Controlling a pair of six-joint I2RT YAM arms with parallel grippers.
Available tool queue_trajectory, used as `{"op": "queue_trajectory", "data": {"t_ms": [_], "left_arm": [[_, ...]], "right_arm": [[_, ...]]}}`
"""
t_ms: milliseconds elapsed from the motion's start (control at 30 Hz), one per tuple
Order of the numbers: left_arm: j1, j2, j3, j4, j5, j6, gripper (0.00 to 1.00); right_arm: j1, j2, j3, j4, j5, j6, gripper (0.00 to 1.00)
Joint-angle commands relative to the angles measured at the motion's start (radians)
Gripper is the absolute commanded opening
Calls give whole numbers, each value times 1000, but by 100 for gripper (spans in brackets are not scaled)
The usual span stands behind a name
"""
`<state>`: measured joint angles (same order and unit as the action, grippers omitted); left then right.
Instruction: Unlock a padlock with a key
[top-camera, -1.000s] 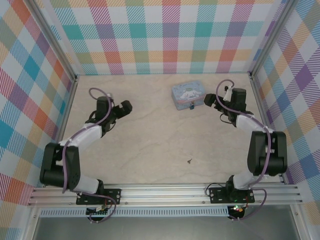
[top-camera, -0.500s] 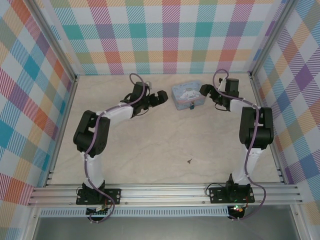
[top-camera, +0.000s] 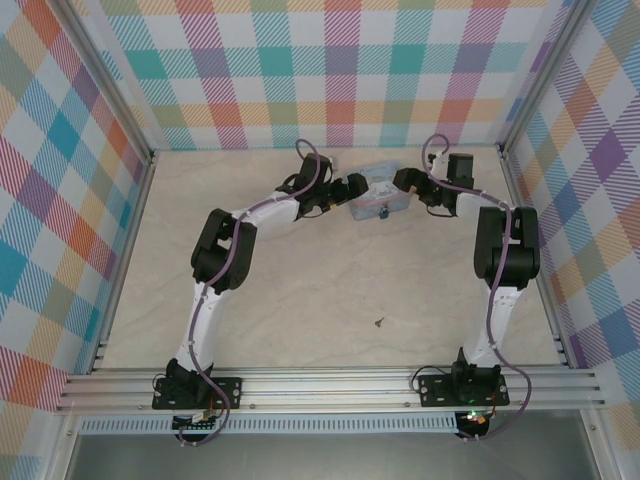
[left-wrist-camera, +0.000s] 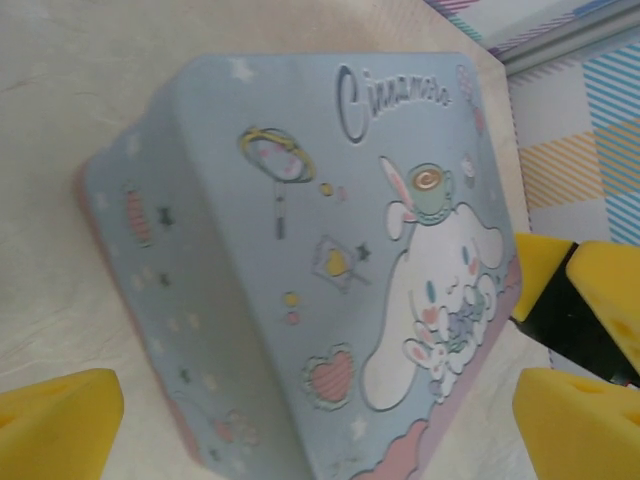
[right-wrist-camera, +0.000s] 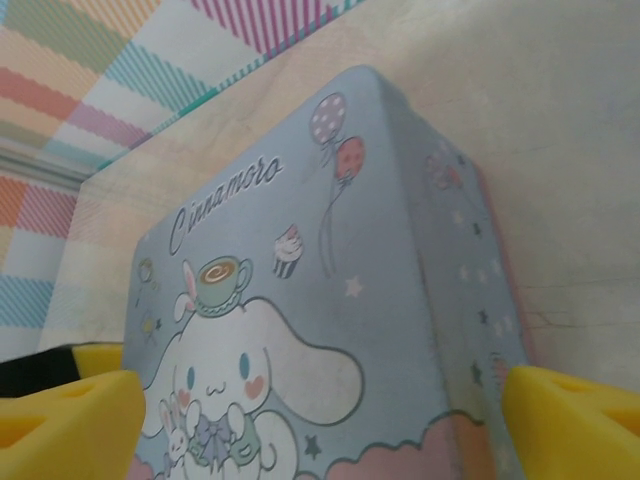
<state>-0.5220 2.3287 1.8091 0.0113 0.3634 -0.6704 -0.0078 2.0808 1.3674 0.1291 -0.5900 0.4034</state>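
The tiny teal-blue padlock (top-camera: 383, 212) hangs at the front edge of the pale blue cartoon tin (top-camera: 377, 192) at the back of the table. The thin dark key (top-camera: 379, 322) lies alone on the table, far nearer the arm bases. My left gripper (top-camera: 352, 190) is at the tin's left end and my right gripper (top-camera: 405, 182) at its right end. In the left wrist view the left gripper (left-wrist-camera: 315, 430) is open, its yellow fingertips (left-wrist-camera: 55, 420) wide on both sides of the tin (left-wrist-camera: 300, 230). The right gripper (right-wrist-camera: 320, 430) is likewise open around the tin (right-wrist-camera: 330, 300).
Plaid walls close in the table on three sides; the back wall (top-camera: 330, 70) stands just behind the tin. The aluminium rail (top-camera: 330, 385) with the arm bases runs along the near edge. The other gripper's yellow pads (left-wrist-camera: 590, 300) show past the tin in the left wrist view.
The left arm has swung from the left side across to the tin's left end. The right gripper has moved left and back to the tin's right end. The key has not moved.
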Motion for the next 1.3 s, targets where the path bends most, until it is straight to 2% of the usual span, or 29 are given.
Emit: {"op": "queue_trajectory", "data": {"t_ms": [0,167,367,733,933,1067,1267], "left_arm": [[-4,19,47,-27,45,-15,100],[-4,3,43,-42,60,9,100],[-4,-70,-37,-53,59,37,100],[-4,-355,-409,7,-7,53,100],[2,-515,-599,14,-88,59,100],[31,-536,-657,31,-85,46,100],[61,-528,-656,40,-84,56,100]], "right_arm": [[12,3,13,-33,-88,-47,91],[40,-30,-32,-32,-122,-55,91],[95,-93,-116,-9,-92,-46,93],[237,-240,-302,61,-59,3,94],[328,-320,-404,77,-29,36,94],[382,-374,-469,69,-5,46,94],[447,-441,-544,42,-4,67,95]]}}
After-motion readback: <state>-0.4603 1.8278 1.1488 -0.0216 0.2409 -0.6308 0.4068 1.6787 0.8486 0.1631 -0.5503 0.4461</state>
